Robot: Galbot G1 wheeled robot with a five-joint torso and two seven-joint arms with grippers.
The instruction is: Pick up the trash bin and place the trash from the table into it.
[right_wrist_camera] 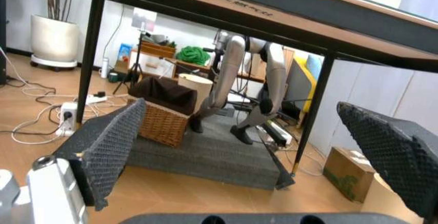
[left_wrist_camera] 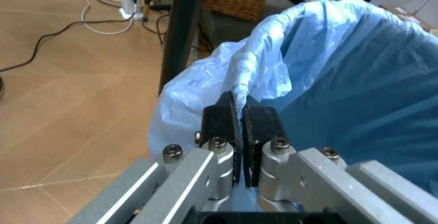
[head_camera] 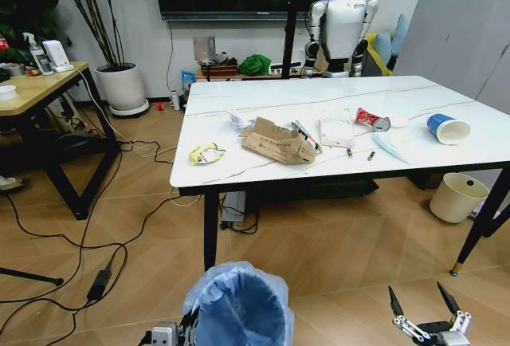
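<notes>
The trash bin (head_camera: 239,306), lined with a light blue bag, hangs low in front of me, before the table (head_camera: 239,167). My left gripper (left_wrist_camera: 239,116) is shut on the bin's bagged rim (left_wrist_camera: 246,75); in the head view it sits at the bin's near left (head_camera: 179,332). My right gripper (head_camera: 426,302) is open and empty at the lower right, below table height. On the marble top lies the trash: torn brown cardboard (head_camera: 276,142), a yellow wrapper (head_camera: 205,154), white paper (head_camera: 336,131), a crushed red can (head_camera: 371,119), a blue-and-white paper cup (head_camera: 447,128) and small bits (head_camera: 370,155).
A beige bucket (head_camera: 457,196) stands by the table's right leg (head_camera: 478,230). Cables (head_camera: 103,234) trail over the wooden floor at left, beside a wooden desk (head_camera: 40,91). A white humanoid robot (head_camera: 343,27) stands behind the table. A wicker basket (right_wrist_camera: 164,121) sits beside it.
</notes>
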